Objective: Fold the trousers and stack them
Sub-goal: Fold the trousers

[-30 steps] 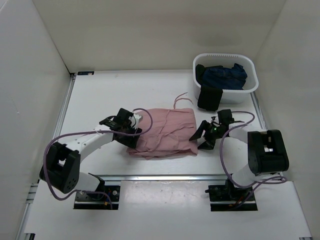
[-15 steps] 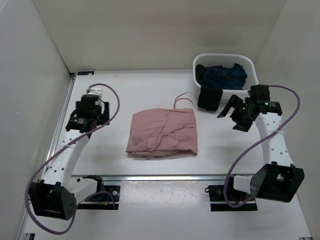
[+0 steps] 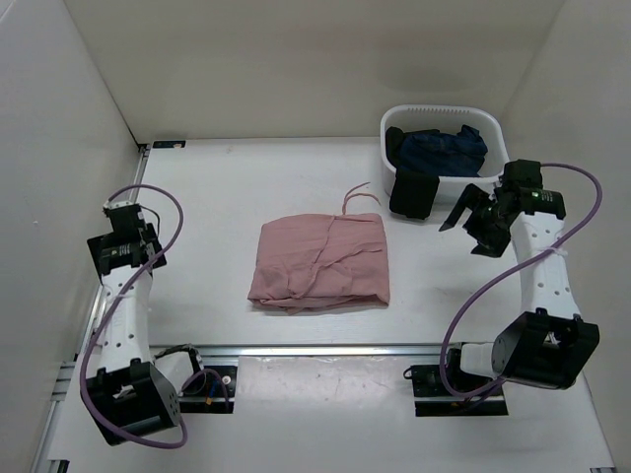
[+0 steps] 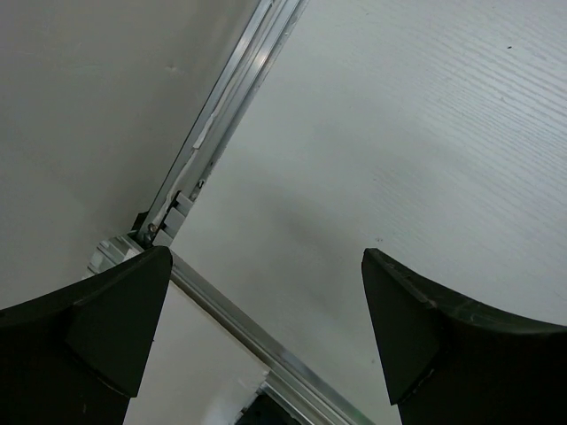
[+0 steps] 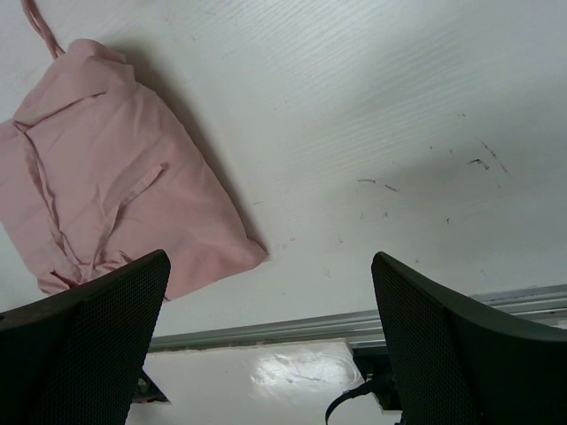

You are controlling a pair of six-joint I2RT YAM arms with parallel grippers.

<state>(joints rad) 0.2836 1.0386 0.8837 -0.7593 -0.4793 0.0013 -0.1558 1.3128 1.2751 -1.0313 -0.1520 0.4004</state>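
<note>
The trousers (image 3: 320,261) lie as a folded dusty-pink rectangle in the middle of the table, with the thin drawstring (image 3: 355,197) trailing from the far edge. They lie alone, with no garment under them. My left gripper (image 3: 116,252) is raised at the table's far left edge, well away from them, open and empty. In the left wrist view the left gripper (image 4: 266,301) frames only bare table and the corner rail. My right gripper (image 3: 467,231) hovers open to the right, beside the basket. In the right wrist view the trousers (image 5: 115,204) lie beyond the empty right gripper (image 5: 266,310).
A white basket (image 3: 498,148) at the back right holds a dark navy garment (image 3: 444,150). A black cloth (image 3: 413,192) hangs over its near-left wall. An aluminium rail (image 3: 325,348) runs along the near edge and another rail (image 4: 230,115) along the left. White walls enclose the table.
Both arms have drawn away from the sides of the trousers, the left out to the left wall and the right up towards the basket. Both grippers have opened wider. The trousers stay folded.
</note>
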